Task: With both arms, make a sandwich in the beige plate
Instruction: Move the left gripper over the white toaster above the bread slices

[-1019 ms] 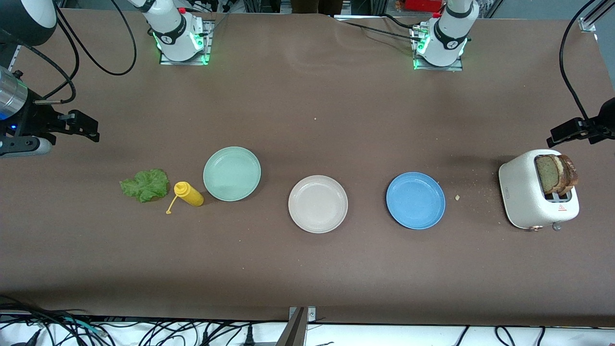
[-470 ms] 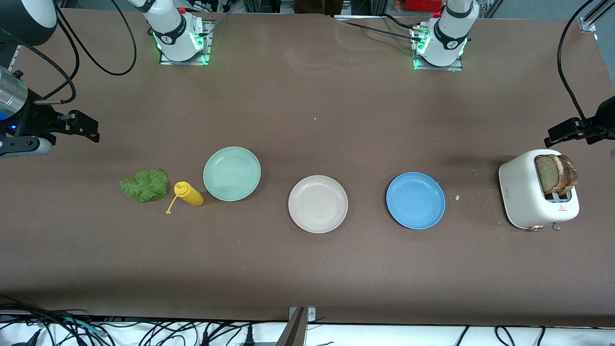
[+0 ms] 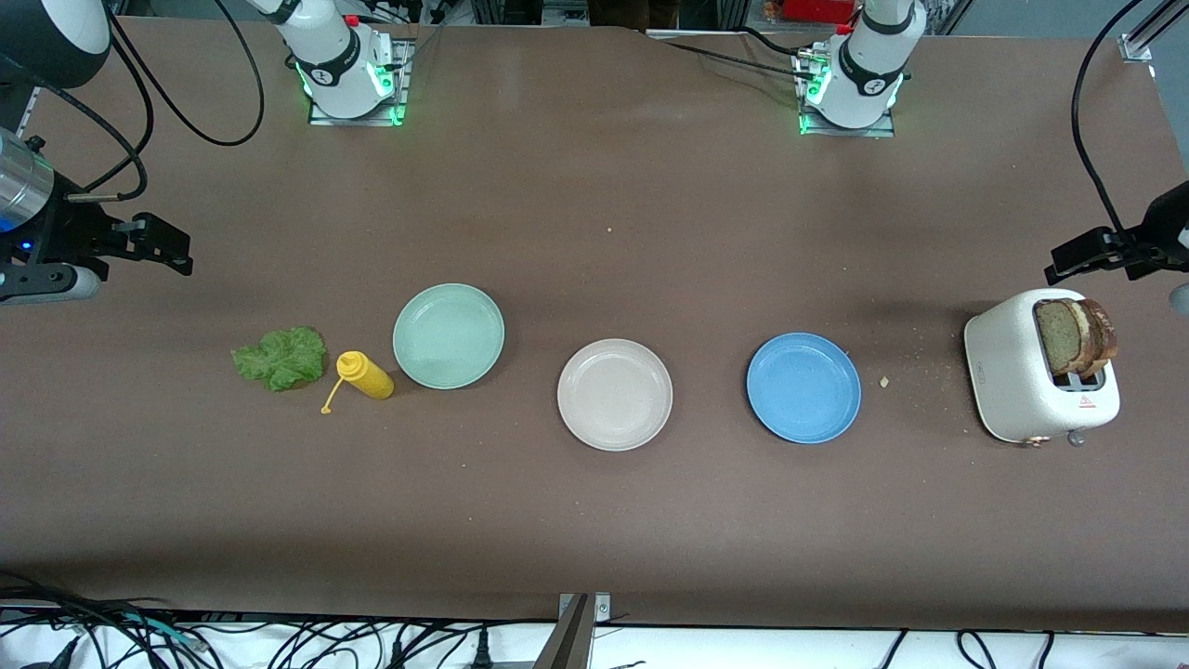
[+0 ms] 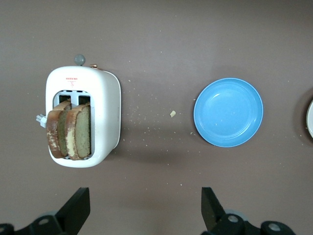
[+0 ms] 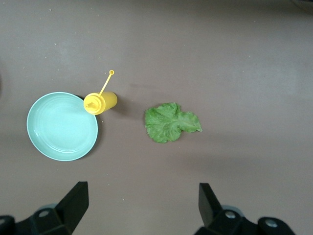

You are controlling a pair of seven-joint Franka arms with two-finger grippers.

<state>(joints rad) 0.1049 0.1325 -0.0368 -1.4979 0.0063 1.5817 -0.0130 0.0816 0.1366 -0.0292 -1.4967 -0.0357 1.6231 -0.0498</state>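
Front view shows nothing built yet. The right gripper [image 3: 163, 246] hangs wide open at ten o'clock of the lettuce [image 3: 280, 358]; a mustard bottle [image 3: 366, 375] crowds it beside the green plate [image 3: 449, 335]. The beige plate [image 3: 614, 394] sits bare mid-table, then the blue plate [image 3: 803, 387]. The left gripper [image 3: 1082, 255], also wide, hovers above the toaster [image 3: 1008, 372], whose bread [image 3: 1076, 336] probably goes first.

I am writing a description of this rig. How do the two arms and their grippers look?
Both arms are white with black joint sections; their bases glow green. Black cables loop along them. The left gripper and the right gripper are black, each with two flat, wedge-shaped fingers. The right arm's wrist shows a silver metal ring and a small blue light.
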